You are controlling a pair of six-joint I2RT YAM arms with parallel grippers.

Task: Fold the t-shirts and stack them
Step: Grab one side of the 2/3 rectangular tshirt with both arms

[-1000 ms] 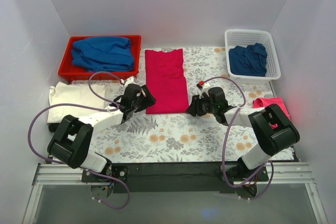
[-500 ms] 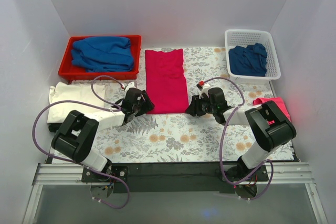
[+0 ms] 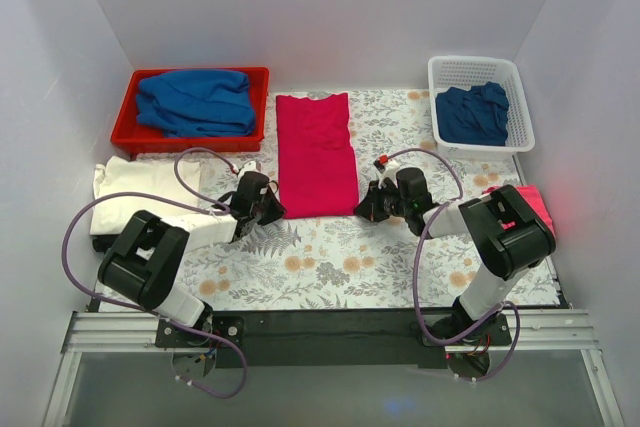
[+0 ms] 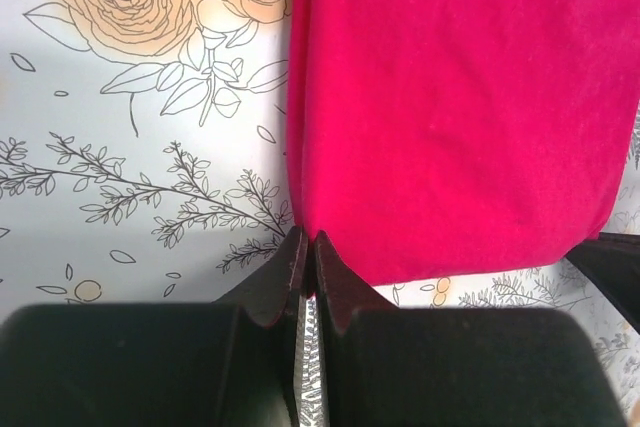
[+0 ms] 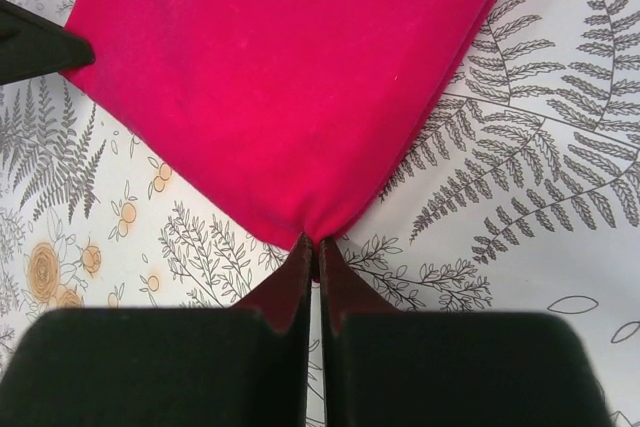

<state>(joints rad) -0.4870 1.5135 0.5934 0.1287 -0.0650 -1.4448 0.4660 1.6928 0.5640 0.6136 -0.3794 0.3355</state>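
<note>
The crimson-pink t-shirt (image 3: 316, 152) lies folded into a long strip down the middle of the floral table. My left gripper (image 3: 275, 209) is at its near left corner, and in the left wrist view the gripper (image 4: 308, 242) is shut on that corner of the shirt (image 4: 450, 97). My right gripper (image 3: 362, 209) is at the near right corner. The right wrist view shows that gripper (image 5: 313, 245) pinching the bunched corner of the shirt (image 5: 290, 77). The rest of the shirt lies flat on the table.
A red bin (image 3: 128, 132) at the back left holds a blue t-shirt (image 3: 195, 100). A white basket (image 3: 520, 137) at the back right holds another blue one (image 3: 472, 113). A cream shirt (image 3: 140, 192) lies at the left and a pink one (image 3: 520, 197) at the right.
Both grippers have moved in to the shirt's near corners and gone from open to shut on them. The shirt itself has not moved.
</note>
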